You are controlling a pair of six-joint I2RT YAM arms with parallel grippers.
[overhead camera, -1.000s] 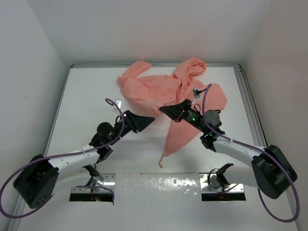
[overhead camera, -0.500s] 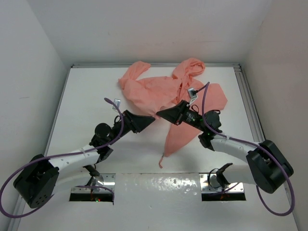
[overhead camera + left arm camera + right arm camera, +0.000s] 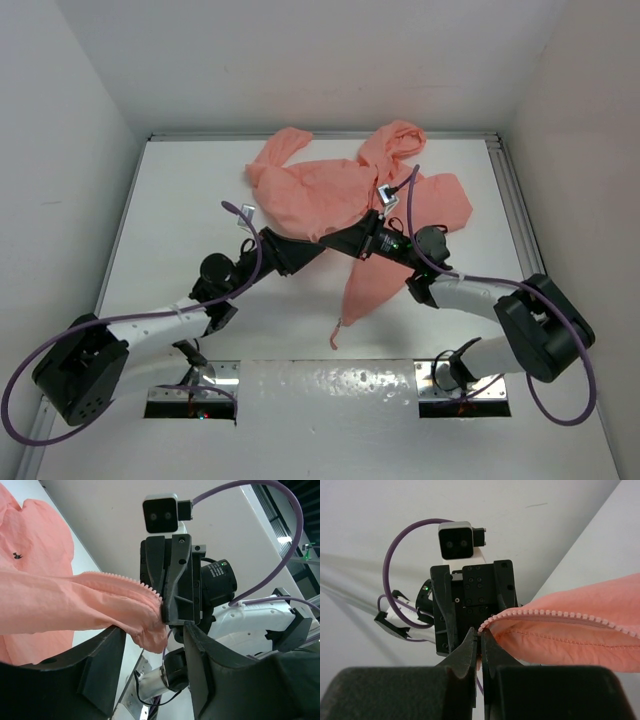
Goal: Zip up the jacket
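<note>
The salmon-pink jacket lies crumpled at the back middle of the white table, with one flap running toward the front. My right gripper is shut on the end of a zipper edge, its teeth showing, and holds it lifted off the table. My left gripper meets it tip to tip and is open. In the left wrist view its wide-apart fingers straddle the same fabric end, just in front of the right gripper. The left gripper faces the right wrist camera.
A long flap of the jacket trails to a thin tip near the front. Metal mounting plates sit at the near edge. White walls close in the table on three sides, and a rail runs along the right.
My right gripper has moved left with the zipper edge until it meets the left gripper's tips. The left gripper has hardly moved.
</note>
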